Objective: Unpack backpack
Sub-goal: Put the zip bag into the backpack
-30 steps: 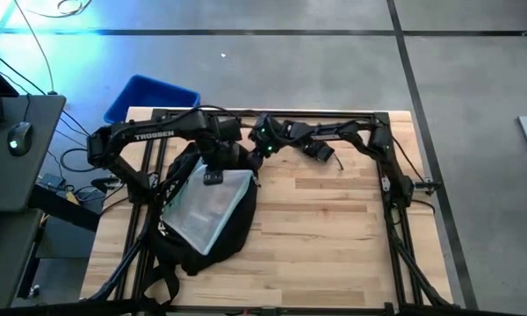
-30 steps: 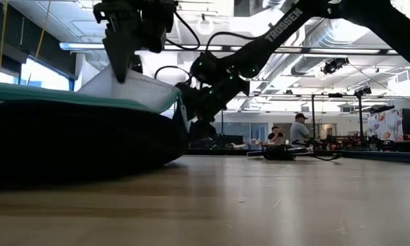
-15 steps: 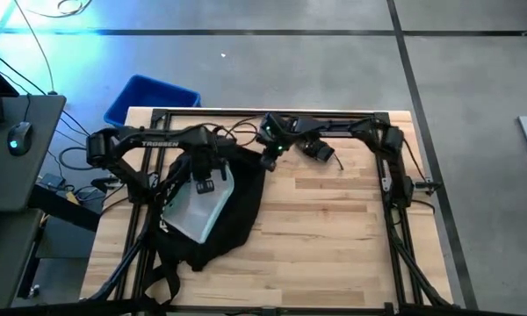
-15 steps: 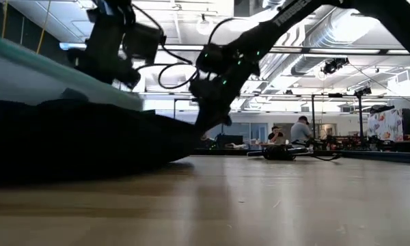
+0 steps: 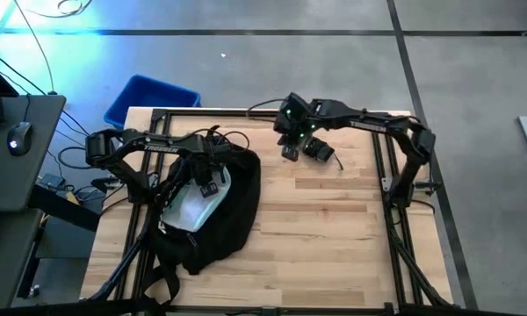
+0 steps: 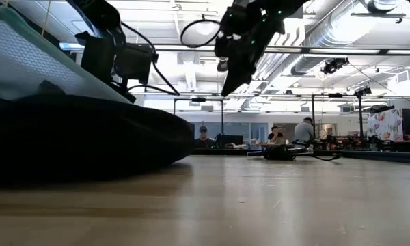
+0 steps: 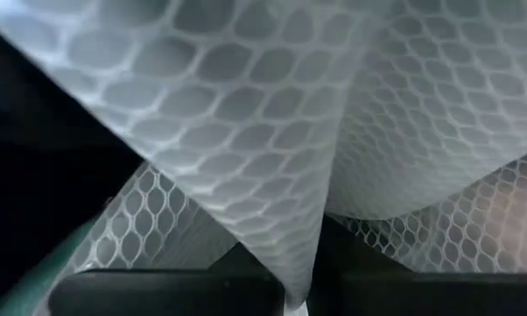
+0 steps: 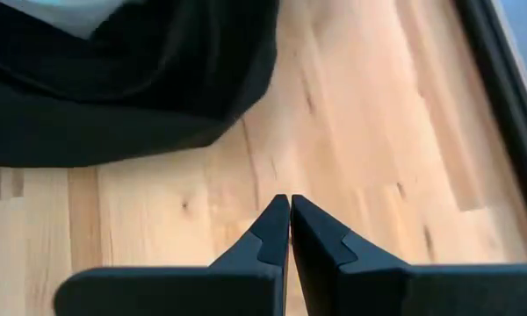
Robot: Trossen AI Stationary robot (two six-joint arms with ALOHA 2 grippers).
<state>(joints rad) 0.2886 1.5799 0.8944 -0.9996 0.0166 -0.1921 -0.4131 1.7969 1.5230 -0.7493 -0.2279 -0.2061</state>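
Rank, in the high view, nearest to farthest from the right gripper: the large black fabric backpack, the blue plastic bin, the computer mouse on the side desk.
From the right gripper, shut and empty above the table's far edge:
1. Large black fabric backpack, on the table's left half.
2. Blue plastic bin, beyond the far-left corner.
3. Computer mouse, on the desk far left.

"TROSSEN" on the left arm (image 5: 162, 148).

From my remote station I see a grey concrete floor (image 5: 334, 70) crossed by dark lines, a dark desk (image 5: 18, 149) with a mouse (image 5: 18, 137) at left, a blue bin (image 5: 149, 96) beyond the table's far left corner, and bright ceiling lights (image 6: 191, 48) over seated people (image 6: 303, 130) far off.
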